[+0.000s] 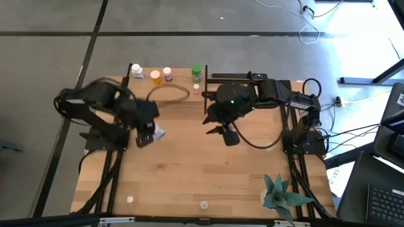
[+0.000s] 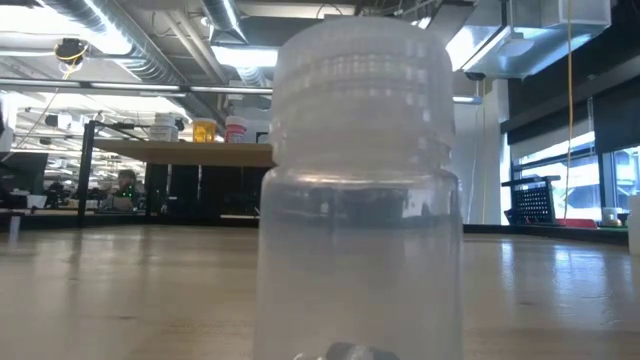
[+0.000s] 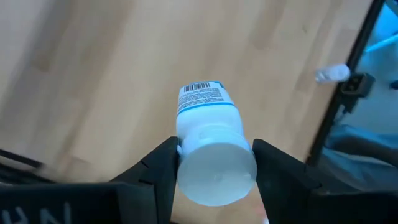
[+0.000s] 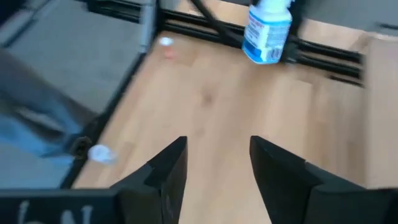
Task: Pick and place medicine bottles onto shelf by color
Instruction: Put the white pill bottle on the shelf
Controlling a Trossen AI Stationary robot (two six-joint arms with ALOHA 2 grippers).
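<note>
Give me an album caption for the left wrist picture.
Left end effector shut on a white bottle above the wooden table.

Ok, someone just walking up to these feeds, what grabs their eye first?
Probably the clear bottle standing right against the low camera and filling the middle of that view. Next, the left gripper, its jaws shut on a white bottle with a barcode label, above the table's left middle. At the far edge, a small row of bottles sits on the shelf, while the right gripper hangs open mid-table.
</note>
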